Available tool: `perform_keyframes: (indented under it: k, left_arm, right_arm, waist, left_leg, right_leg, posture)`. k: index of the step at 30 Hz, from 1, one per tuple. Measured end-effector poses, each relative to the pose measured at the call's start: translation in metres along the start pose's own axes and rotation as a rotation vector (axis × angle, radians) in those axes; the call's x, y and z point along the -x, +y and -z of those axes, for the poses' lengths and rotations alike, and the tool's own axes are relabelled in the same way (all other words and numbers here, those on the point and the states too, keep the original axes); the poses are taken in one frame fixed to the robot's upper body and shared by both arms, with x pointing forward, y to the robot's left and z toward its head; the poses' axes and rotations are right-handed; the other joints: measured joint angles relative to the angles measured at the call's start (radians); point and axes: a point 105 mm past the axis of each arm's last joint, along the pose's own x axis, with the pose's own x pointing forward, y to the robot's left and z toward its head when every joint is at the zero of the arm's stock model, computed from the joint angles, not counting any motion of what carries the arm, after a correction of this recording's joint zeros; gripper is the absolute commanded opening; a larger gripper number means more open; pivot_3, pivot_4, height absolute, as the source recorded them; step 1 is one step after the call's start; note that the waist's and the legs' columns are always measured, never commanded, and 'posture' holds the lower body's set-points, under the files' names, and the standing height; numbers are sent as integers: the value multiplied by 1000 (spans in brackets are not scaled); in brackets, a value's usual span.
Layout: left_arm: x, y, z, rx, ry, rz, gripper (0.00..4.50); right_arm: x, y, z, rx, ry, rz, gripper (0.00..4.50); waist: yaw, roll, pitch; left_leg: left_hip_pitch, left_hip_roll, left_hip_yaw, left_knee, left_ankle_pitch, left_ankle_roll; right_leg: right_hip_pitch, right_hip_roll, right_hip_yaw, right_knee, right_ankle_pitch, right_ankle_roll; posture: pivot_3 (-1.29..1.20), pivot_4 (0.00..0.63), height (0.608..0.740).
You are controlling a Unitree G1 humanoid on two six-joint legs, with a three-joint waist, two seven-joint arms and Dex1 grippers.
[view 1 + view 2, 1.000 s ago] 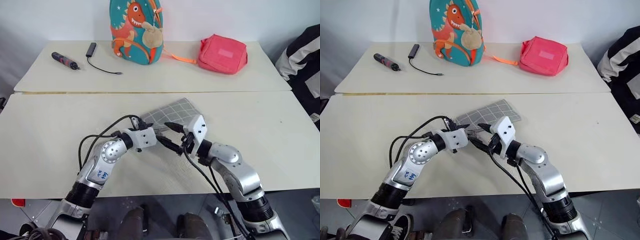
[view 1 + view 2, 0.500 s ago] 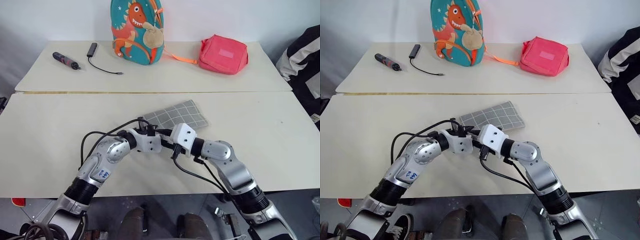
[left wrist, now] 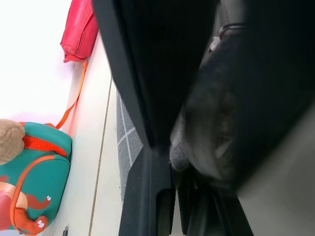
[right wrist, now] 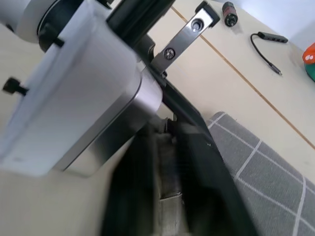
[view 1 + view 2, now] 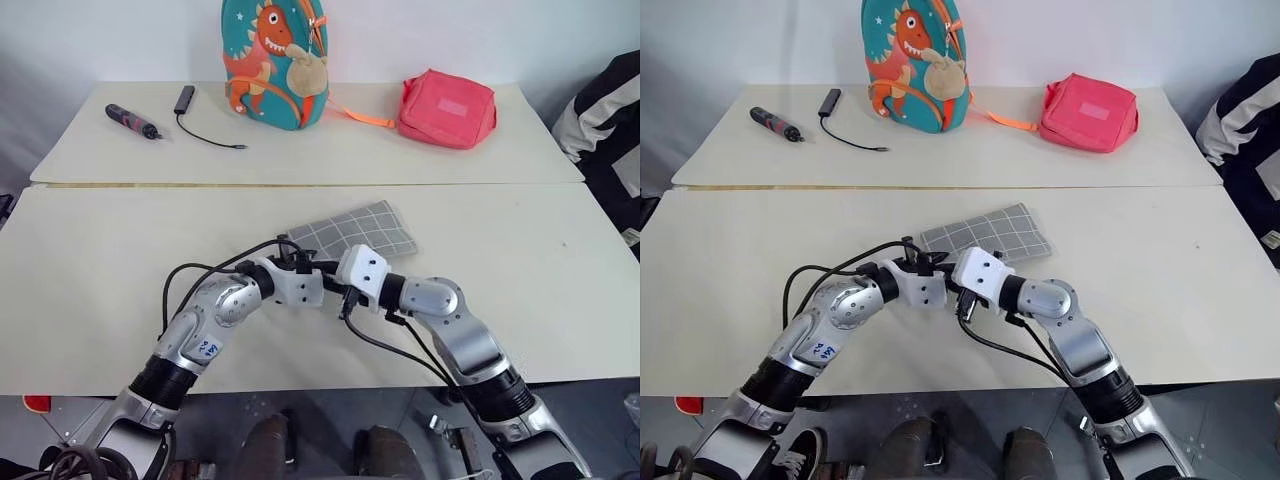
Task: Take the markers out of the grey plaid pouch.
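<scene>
The grey plaid pouch (image 5: 358, 230) lies flat on the front table, slanting away to the right. Both grippers meet at its near left end. My left gripper (image 5: 328, 270) is shut on that end of the pouch, whose fabric (image 3: 127, 143) shows beside its black fingers. My right gripper (image 5: 340, 286) comes in from the right and is shut on a small grey piece (image 4: 167, 199) at the same end, apparently the zipper part. The left gripper's finger (image 4: 189, 115) lies right against it. The markers are hidden.
On the back table stand a dinosaur backpack (image 5: 272, 60) and a pink-red padded bag (image 5: 446, 107), with a dark tool (image 5: 131, 120) and a black cable (image 5: 205, 132) at the left. A seam (image 5: 300, 184) divides the two tables. A person's striped sleeve (image 5: 605, 110) is at the right edge.
The right gripper was open a second ago and has closed at the pouch's near end. The pouch has shifted and turned slightly.
</scene>
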Motion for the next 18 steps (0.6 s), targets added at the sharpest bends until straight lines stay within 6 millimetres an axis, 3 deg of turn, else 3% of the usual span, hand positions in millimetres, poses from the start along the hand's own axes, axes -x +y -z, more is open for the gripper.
perform_keyframes:
  k: [11,18]
  left_arm:
    - [0,0,0,2,0,-1,0]
    - [-1,1,0,35,-2,-13,0]
  right_arm:
    - [0,-1,1,3,22,-8,38]
    - [12,2,3,26,68,-86,38]
  waist:
    - [0,0,0]
    - [1,0,0]
  left_leg:
    - [0,0,0,0,0,0]
    - [0,0,0,0,0,0]
  right_leg:
    - [0,0,0,0,0,0]
    - [0,0,0,0,0,0]
  posture:
    - [0,150,740]
    - [0,150,740]
